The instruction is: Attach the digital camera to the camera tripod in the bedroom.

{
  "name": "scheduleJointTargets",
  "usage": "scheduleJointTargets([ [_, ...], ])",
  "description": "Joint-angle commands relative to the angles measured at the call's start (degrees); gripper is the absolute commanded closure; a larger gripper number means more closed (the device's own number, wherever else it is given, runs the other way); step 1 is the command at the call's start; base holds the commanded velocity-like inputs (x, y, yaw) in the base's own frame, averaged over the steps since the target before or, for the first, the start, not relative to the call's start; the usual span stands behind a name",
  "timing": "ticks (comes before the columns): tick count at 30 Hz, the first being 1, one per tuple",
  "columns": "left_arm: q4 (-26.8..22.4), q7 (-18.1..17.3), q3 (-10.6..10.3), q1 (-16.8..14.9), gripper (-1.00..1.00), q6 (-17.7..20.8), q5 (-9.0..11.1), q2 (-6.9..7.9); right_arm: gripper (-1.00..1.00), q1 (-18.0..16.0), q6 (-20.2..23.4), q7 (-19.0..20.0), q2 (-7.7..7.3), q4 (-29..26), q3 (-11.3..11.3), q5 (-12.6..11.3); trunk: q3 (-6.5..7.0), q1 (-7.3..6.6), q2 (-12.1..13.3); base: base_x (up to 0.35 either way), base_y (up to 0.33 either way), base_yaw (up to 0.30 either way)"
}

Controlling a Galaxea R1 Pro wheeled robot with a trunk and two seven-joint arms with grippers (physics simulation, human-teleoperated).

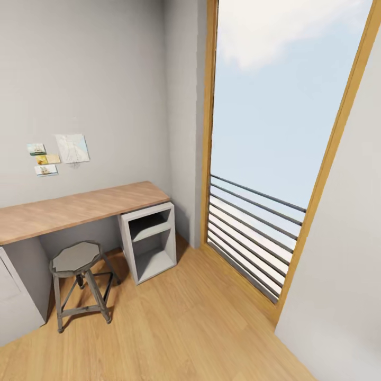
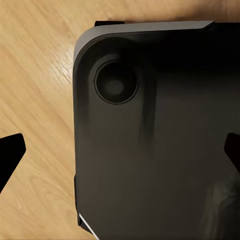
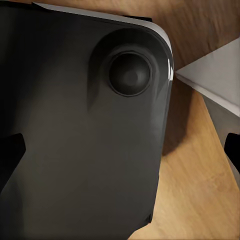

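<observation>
Standing at lower left of the frame, a grey stool (image 1: 76,259) sat before the wood-topped desk (image 1: 79,209), a tall railed window (image 1: 264,159) at right. Both wrist views looked past wide-spread fingertips (image 2: 10,155) (image 3: 11,152) onto the robot's dark base (image 2: 160,140) over wood floor (image 1: 201,328).

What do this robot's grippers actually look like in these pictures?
Little of them shows. In each wrist view, two plain black, pointed fingertips poke in from opposite edges: the left gripper and the right gripper. No cables or markings are visible. Beneath them lies the robot's base, glossy black with rounded, silver-edged corners and a round knob.
</observation>
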Motion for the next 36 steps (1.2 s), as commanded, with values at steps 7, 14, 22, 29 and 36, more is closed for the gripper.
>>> scheduleJointTargets([
  [7, -0.1, 0.1, 0.0, 0.0, -1.0, -0.1, 0.1, 0.0, -1.0, 0.0, -0.1, 0.0, 0.0, 0.0, 0.0, 0.5, -0.04, 0.0, 0.0, 0.0, 0.0, 0.004],
  [14, -0.1, 0.2, 0.1, 0.0, -1.0, -0.1, 0.1, -0.13, -1.0, 0.0, -0.1, 0.0, 0.0, 0.0, 0.0, 0.5, -0.04, 0.0, 0.0, -0.022, 0.0, 0.001],
  [22, -0.1, 0.2, 0.1, 0.0, -1.0, -0.2, 0.1, -0.17, -1.0, 0.0, -0.1, 0.0, 0.0, 0.0, 0.0, 0.5, -0.04, 0.0, 0.0, -0.123, 0.0, 0.0],
  [29, -0.1, 0.1, 0.1, 0.0, -1.0, -0.2, 0.1, -0.18, -1.0, 0.0, -0.1, 0.0, 0.0, 0.0, 0.0, 0.5, -0.04, 0.0, 0.0, -0.013, 0.0, 0.0],
  [36, -0.1, 0.2, 0.1, 0.0, -1.0, -0.1, 0.1, -0.16, -1.0, 0.0, -0.1, 0.0, 0.0, 0.0, 0.0, 0.5, -0.04, 0.0, 0.0, -0.002, 0.0, 0.0],
])
